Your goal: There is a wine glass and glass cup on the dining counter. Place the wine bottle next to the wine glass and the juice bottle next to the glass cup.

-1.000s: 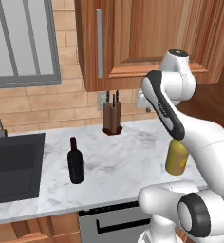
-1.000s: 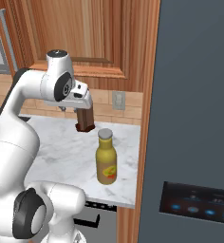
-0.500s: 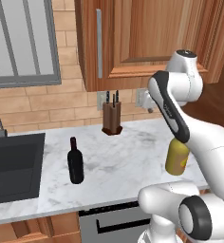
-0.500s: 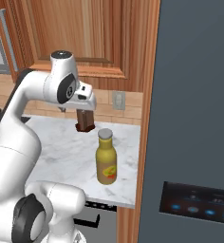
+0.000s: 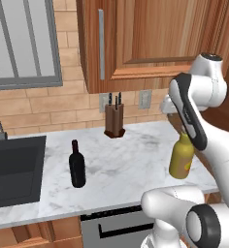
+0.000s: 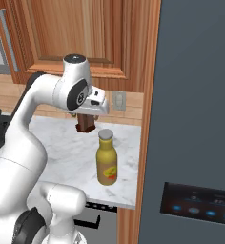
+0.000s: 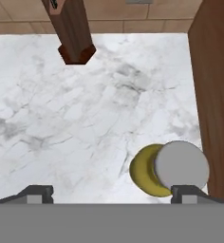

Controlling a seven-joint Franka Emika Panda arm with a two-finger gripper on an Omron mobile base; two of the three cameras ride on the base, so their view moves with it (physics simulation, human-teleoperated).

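Note:
The yellow juice bottle stands upright at the right end of a marble counter, close to a wooden side panel. The dark wine bottle stands upright nearer the sink. My gripper hangs above the counter and looks straight down, open wide with nothing between its fingers. In the hand view the juice bottle lies below, its grey cap just beside the right fingertip. The wine glass, the glass cup and the dining counter are out of view.
A wooden knife block stands against the brick back wall. A black sink fills the counter's left end. Wooden cabinets hang overhead. A tall dark appliance and a wooden panel close off the right.
The arm's upper joints have swung to the right, carrying the hand toward the juice bottle's side. Both bottles stand where they were.

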